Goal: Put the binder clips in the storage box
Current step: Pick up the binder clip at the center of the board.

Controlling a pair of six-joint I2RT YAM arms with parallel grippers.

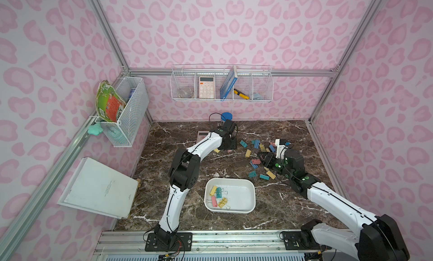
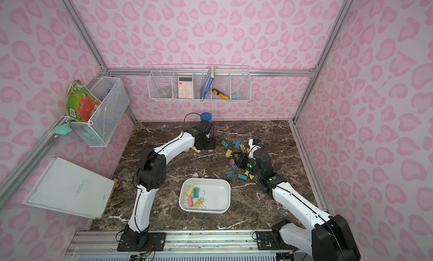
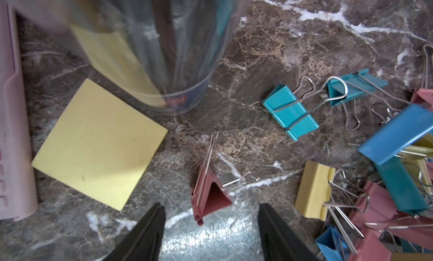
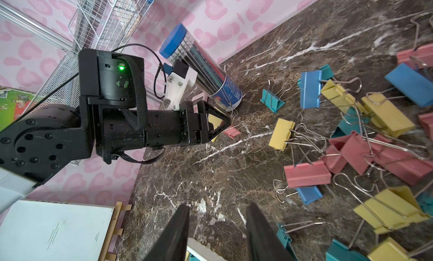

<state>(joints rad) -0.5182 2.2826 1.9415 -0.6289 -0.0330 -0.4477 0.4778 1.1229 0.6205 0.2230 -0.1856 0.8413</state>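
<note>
A yellow sticky pad is laid flat on the table, just beside a clear tube of pencils. The left claw is held low there, with its fingers spread wide. A pink clip is seen on the table between the tips, and it is not pinched. The white storage box is set near the front middle, and a few binder clips are kept inside. Many loose clips are scattered behind it, to the right. The right claw is held at the edge of that heap, fingers apart, with nothing gripped.
</note>
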